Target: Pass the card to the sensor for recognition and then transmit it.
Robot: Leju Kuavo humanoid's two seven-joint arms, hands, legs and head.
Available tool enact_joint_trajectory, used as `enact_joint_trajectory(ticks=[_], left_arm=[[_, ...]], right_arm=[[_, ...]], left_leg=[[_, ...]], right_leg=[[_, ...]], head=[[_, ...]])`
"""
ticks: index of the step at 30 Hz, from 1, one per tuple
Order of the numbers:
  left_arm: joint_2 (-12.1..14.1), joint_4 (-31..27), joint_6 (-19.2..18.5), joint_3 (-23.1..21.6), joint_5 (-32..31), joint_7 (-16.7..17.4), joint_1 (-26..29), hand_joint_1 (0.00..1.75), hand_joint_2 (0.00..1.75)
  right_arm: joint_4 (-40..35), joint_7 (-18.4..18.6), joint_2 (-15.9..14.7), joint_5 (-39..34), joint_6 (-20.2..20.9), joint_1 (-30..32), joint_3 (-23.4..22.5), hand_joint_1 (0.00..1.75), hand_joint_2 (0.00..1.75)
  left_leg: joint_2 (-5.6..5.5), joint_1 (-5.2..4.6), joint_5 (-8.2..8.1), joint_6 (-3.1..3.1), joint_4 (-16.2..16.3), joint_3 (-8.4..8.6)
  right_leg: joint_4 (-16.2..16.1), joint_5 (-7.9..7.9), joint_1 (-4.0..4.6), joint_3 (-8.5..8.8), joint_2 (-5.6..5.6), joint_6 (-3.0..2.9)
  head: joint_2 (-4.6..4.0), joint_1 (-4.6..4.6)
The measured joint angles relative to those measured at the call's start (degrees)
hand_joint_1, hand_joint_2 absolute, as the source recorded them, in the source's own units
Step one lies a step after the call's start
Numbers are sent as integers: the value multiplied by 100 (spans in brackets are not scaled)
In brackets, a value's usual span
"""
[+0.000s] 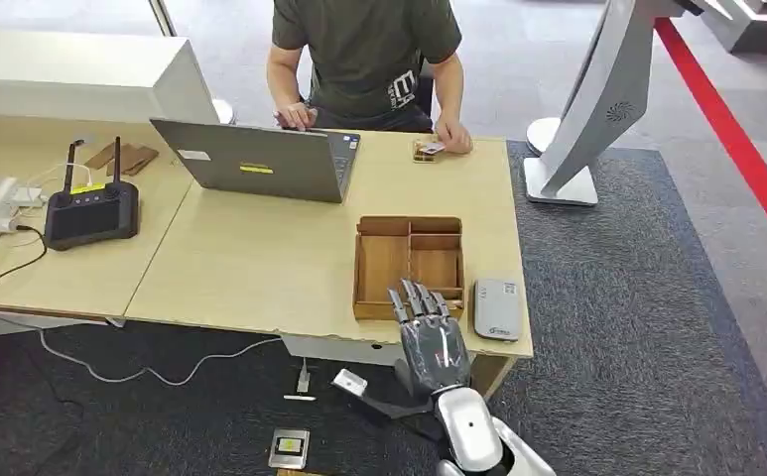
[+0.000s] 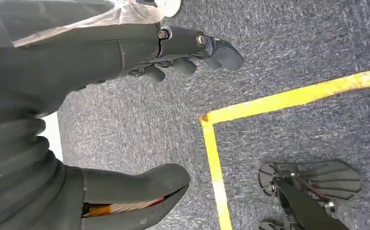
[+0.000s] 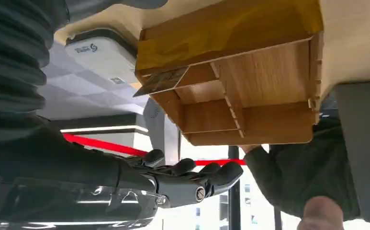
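**Card to be lifted from the tray's near compartment**

The step in hand is judged to be the reach for the card (image 3: 161, 81), which is seen in the right wrist view leaning on edge in the compartment of the wooden tray (image 1: 408, 266) nearest the hand, on the side of the white sensor (image 1: 496, 308). For a clean pick, the fingers should be lowered over that compartment and the card's raised edge pinched between thumb and a finger, the thin dividers being avoided so that the tray is not dragged along the table (image 1: 260, 268). Once lifted, the card would be carried toward three o'clock and laid flat over the sensor, which lies just beside the tray; the hand-over to the person (image 1: 364, 59) seated at twelve o'clock is judged to come after.

The right hand (image 1: 429, 332) is held at the tray's six o'clock edge, fingers extended and apart, pointing toward twelve o'clock. Nothing is held; whether the fingertips touch the tray wall cannot be told.

The left hand (image 2: 125, 120) hangs over grey carpet, thumb and fingers apart, nothing between them.
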Motion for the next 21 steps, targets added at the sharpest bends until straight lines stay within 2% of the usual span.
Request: enact_joint_trajectory(ticks=[8, 14, 21], left_arm=[[-28, 2, 35, 9, 0, 2, 2, 0, 175], [-46, 2, 37, 9, 0, 2, 4, 0, 175], [-50, 11, 44, 9, 0, 2, 4, 0, 175]], right_arm=[[598, 205, 183, -98, -487, -138, -177, 0, 175], [1031, 354, 328, -74, -550, -373, -229, 0, 175], [1588, 542, 514, 338, -603, -720, -214, 0, 175]], left_leg=[[0, 0, 0, 0, 0, 1], [0, 0, 0, 0, 0, 0], [0, 0, 1, 0, 0, 0]], right_leg=[[0, 0, 0, 0, 0, 0], [0, 0, 0, 0, 0, 0], [1, 0, 0, 0, 0, 0]], head=[[0, -4], [0, -4], [0, -2]])
